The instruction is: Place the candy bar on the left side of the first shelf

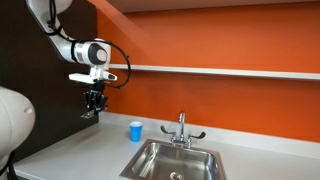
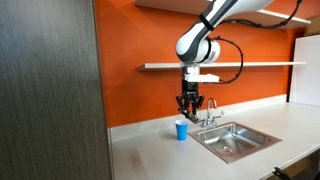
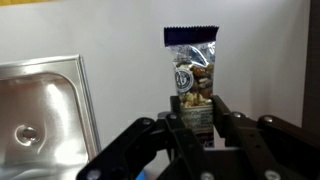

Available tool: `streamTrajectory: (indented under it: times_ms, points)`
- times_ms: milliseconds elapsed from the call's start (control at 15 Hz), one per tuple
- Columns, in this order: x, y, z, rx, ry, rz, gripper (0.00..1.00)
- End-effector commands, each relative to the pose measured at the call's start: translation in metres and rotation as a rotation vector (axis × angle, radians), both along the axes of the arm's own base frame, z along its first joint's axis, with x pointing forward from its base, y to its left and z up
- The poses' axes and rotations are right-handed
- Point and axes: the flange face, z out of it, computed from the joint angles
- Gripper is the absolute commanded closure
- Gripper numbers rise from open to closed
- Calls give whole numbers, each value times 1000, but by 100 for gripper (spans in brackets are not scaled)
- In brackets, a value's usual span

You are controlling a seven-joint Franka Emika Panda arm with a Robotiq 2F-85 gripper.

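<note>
My gripper is shut on the candy bar, a slim dark wrapper with a clear window showing nuts, which sticks out beyond the fingers in the wrist view. In both exterior views the gripper hangs above the pale countertop, fingers down; the bar is only a small dark shape there. The first shelf is a thin white ledge on the orange wall, above the gripper's height. The gripper is below the shelf's left part in an exterior view.
A small blue cup stands on the countertop near a steel sink with a faucet. A dark panel stands close by at one side.
</note>
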Motion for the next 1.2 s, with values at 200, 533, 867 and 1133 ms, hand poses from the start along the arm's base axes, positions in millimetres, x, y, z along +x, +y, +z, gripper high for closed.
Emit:
streamTrajectory:
  times_ms: [200, 533, 867, 1133]
  points:
    - [-36, 17, 111, -59, -124, 6, 90]
    - [-44, 25, 188, -127, -255, 20, 90]
    - [-30, 23, 252, -184, -365, 45, 90]
    - [-11, 14, 287, -204, -429, 44, 90]
